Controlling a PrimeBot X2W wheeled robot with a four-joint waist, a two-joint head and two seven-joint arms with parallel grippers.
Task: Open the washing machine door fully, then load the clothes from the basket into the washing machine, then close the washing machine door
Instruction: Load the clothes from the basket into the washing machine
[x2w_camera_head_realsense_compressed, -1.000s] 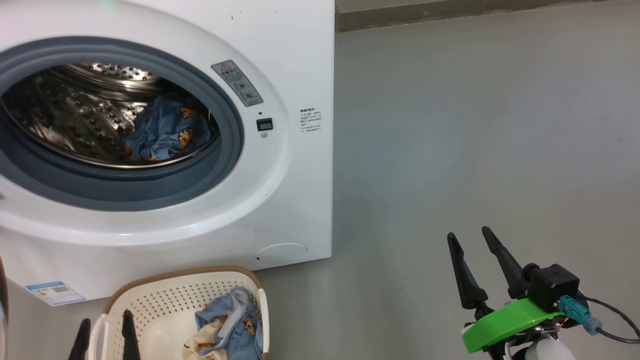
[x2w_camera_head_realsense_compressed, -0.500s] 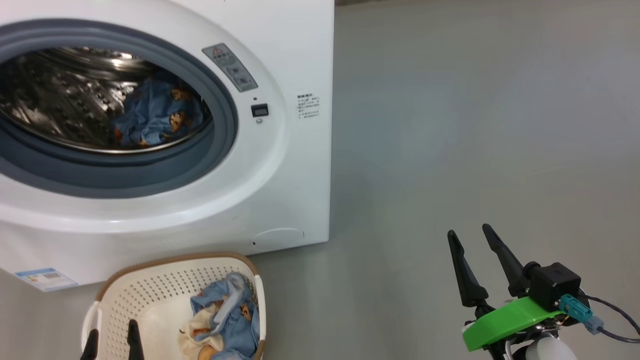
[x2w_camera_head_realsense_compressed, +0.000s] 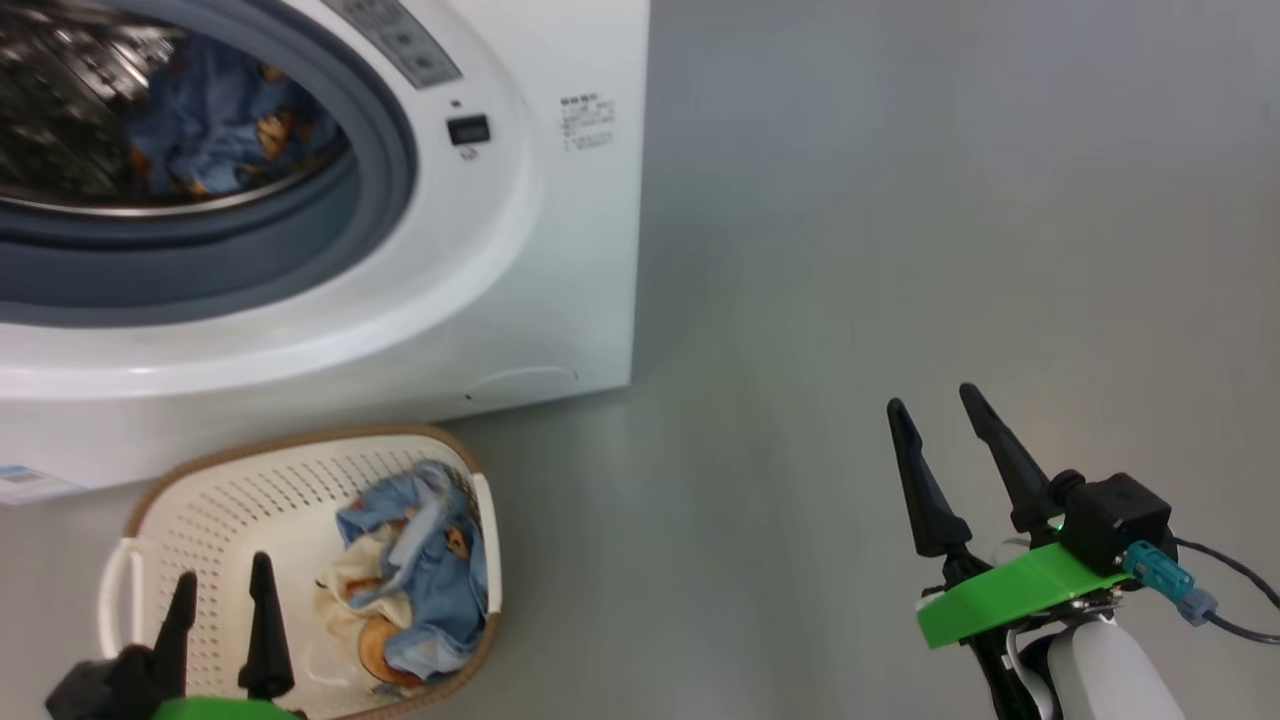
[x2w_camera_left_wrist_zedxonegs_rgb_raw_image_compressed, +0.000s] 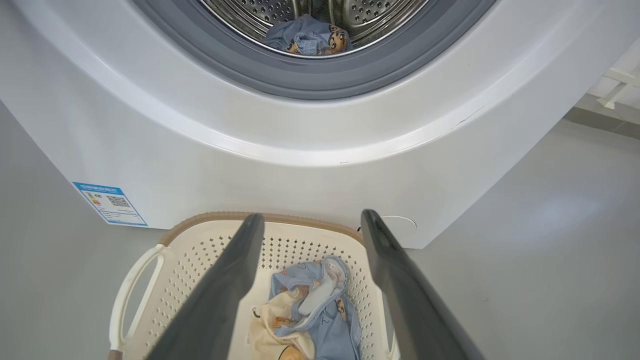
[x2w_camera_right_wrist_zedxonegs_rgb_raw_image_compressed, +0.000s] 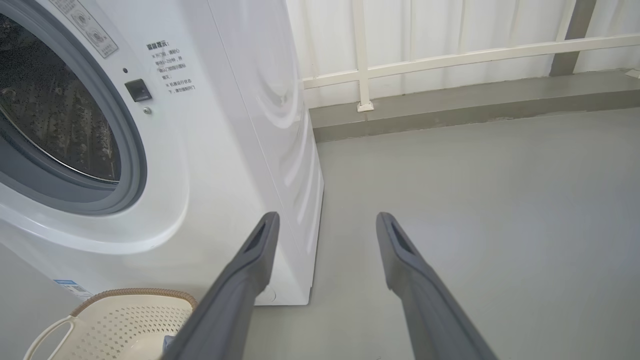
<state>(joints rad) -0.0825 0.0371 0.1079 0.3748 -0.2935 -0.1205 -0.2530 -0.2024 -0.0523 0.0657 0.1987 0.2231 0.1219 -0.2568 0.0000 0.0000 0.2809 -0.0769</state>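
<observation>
The white washing machine (x2w_camera_head_realsense_compressed: 560, 260) stands with its drum mouth uncovered, and blue printed clothes (x2w_camera_head_realsense_compressed: 210, 130) lie inside the drum. The washing machine door is out of view. In front of it on the floor sits the cream basket (x2w_camera_head_realsense_compressed: 220, 510), holding more blue and cream clothes (x2w_camera_head_realsense_compressed: 420, 570). My left gripper (x2w_camera_head_realsense_compressed: 225, 570) hangs open over the basket's near left part, nothing between its fingers. In the left wrist view the left gripper (x2w_camera_left_wrist_zedxonegs_rgb_raw_image_compressed: 312, 216) points at the basket (x2w_camera_left_wrist_zedxonegs_rgb_raw_image_compressed: 210, 250) and its clothes (x2w_camera_left_wrist_zedxonegs_rgb_raw_image_compressed: 310, 305). My right gripper (x2w_camera_head_realsense_compressed: 930, 398) is open over bare floor, well right of the machine.
Grey floor (x2w_camera_head_realsense_compressed: 900, 200) stretches to the right of the machine. A raised kerb with a white railing (x2w_camera_right_wrist_zedxonegs_rgb_raw_image_compressed: 450, 55) bounds it at the back. A round flap (x2w_camera_head_realsense_compressed: 520, 382) sits low on the machine's front, just above the basket.
The head view has tipped downward, so machine and basket sit higher in the picture. More of the left gripper shows, now further over the basket. Both grippers stay open.
</observation>
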